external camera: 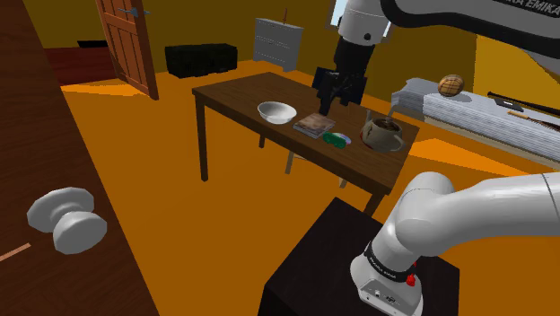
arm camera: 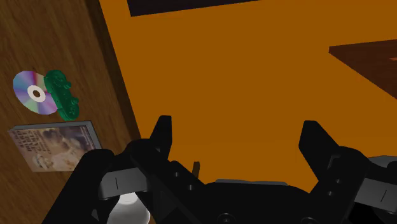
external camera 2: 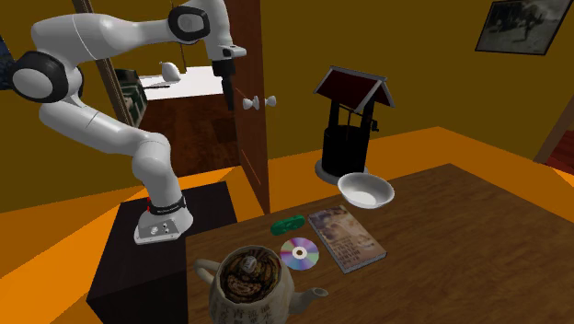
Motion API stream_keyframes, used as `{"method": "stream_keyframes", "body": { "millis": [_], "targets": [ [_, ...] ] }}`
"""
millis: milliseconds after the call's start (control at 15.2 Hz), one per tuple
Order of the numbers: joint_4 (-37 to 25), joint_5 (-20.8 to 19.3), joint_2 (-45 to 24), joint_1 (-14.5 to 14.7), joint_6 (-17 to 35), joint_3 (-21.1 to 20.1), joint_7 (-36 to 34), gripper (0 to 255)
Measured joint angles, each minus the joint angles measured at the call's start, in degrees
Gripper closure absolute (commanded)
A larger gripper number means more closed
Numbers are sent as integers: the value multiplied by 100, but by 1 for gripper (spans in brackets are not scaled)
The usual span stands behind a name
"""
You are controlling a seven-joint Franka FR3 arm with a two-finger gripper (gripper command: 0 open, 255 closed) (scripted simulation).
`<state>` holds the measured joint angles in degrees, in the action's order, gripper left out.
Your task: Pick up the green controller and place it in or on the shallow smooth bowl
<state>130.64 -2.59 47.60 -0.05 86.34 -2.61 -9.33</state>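
My pincer point(arm camera: 238, 143): open, both black fingers spread wide with nothing between them.
Where I hang: high up, well above the table point(external camera 2: 478, 221). Looking down my own fingers, I see orange floor under them, just off the table's edge.
Green controller point(arm camera: 62, 94): flat on the tabletop close to that edge, off to one side of my pincer and well below it. I am not touching it.
Disc point(arm camera: 33, 93): shiny, lying right beside the controller on the side away from the table's edge. I cannot tell whether the controller's rim overlaps it.
Book point(external camera 2: 345, 237): flat on the table, just beside the disc and near the controller, also off to the side of my fingers.
Shallow bowl point(external camera: 276, 112): white and smooth, upright on the table with nothing in it. It sits beyond the book from the controller and well apart from my fingertips.
Teapot point(external camera 2: 250, 283): brown and patterned, upright near the disc, on the opposite side of it from the bowl.
My stand point(external camera 2: 138, 276): a dark box on the orange floor by the table.
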Motion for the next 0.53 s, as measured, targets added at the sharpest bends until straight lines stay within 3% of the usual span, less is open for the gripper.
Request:
{"method": "stream_keyframes", "body": {
  "millis": [198,528],
  "targets": [
    [133,-83,15,-32,141,160,159,0],
    [658,-402,48,-170,733,786,764,0]
  ]
}}
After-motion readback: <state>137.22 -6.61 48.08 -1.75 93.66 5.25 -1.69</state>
